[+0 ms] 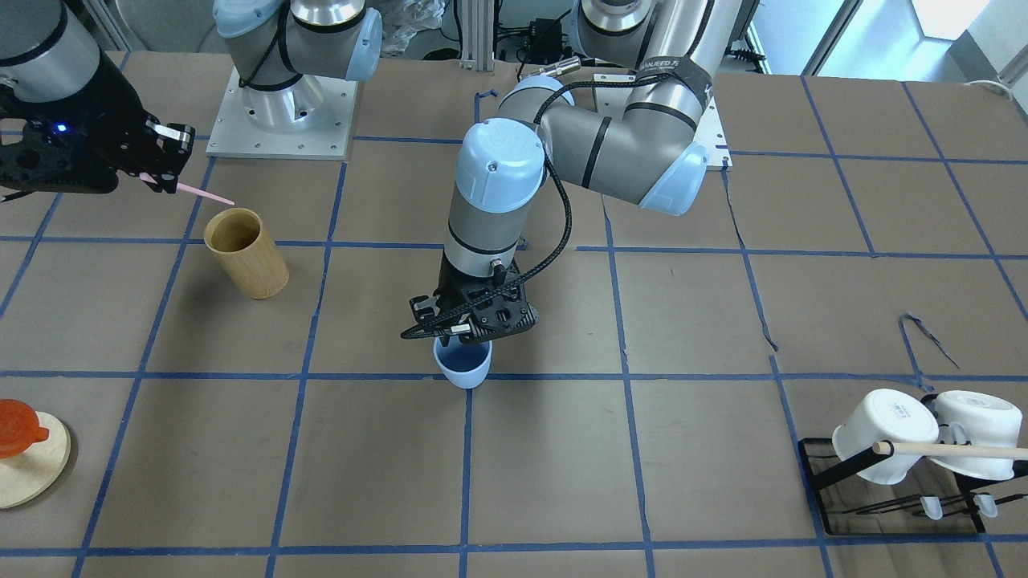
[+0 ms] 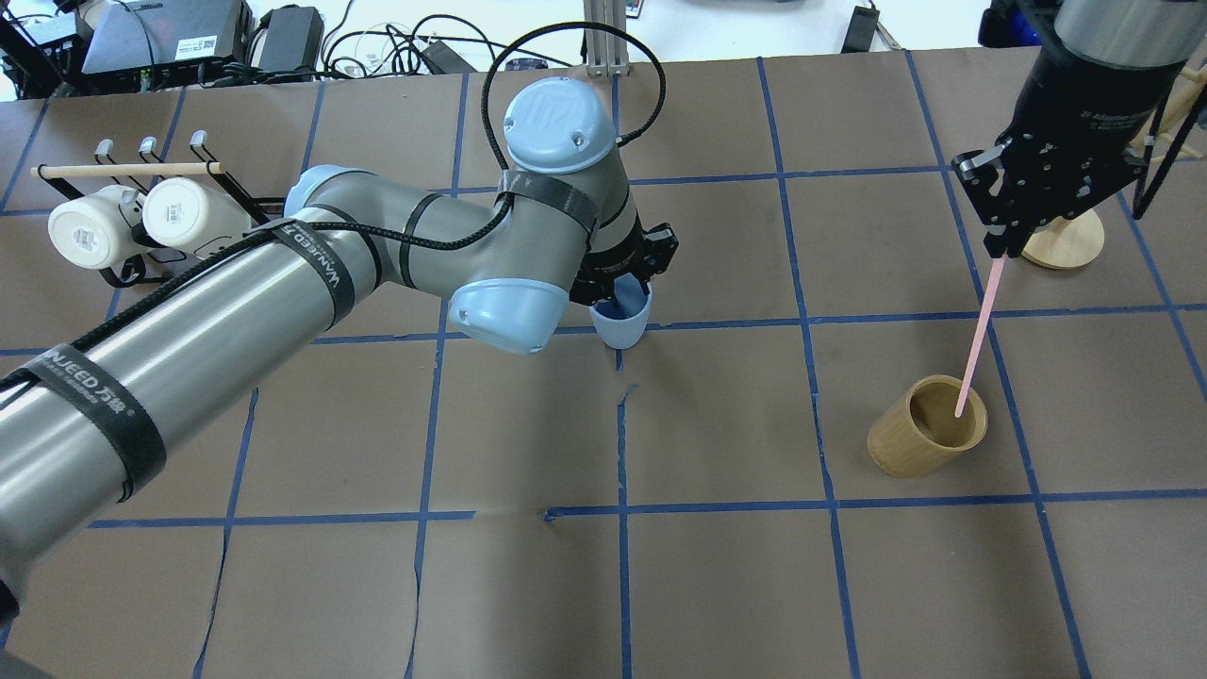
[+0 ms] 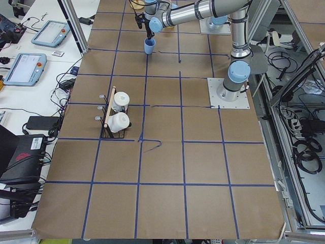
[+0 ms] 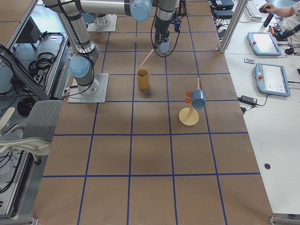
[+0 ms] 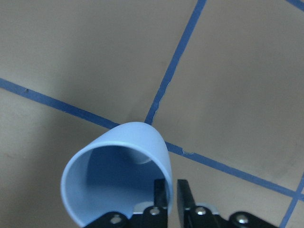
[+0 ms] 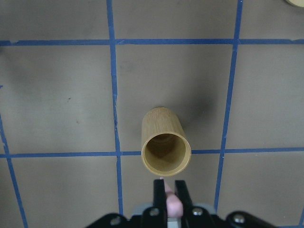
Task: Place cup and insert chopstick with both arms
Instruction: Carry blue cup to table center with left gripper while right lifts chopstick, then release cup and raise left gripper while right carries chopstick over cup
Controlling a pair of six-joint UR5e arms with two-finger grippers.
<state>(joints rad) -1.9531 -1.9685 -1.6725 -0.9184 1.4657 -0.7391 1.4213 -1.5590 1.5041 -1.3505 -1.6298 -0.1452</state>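
The light blue cup [image 1: 463, 366] stands upright at my left gripper [image 1: 461, 339] near the table's middle, over a crossing of blue tape lines. In the left wrist view the fingers [image 5: 183, 194] are opening around the cup's [image 5: 114, 175] rim wall, one inside and one outside. Its base touches the table. My right gripper [image 2: 998, 247] is shut on a pale pink chopstick [image 2: 977, 335] that points down at the tan bamboo holder [image 2: 929, 426]. Its tip is over the holder's mouth [image 6: 165, 151].
A black rack with two white mugs and a long wooden rod [image 1: 907, 449] stands on my left side of the table. A round wooden stand [image 1: 28, 461] with an orange piece stands on my right side, beyond the bamboo holder.
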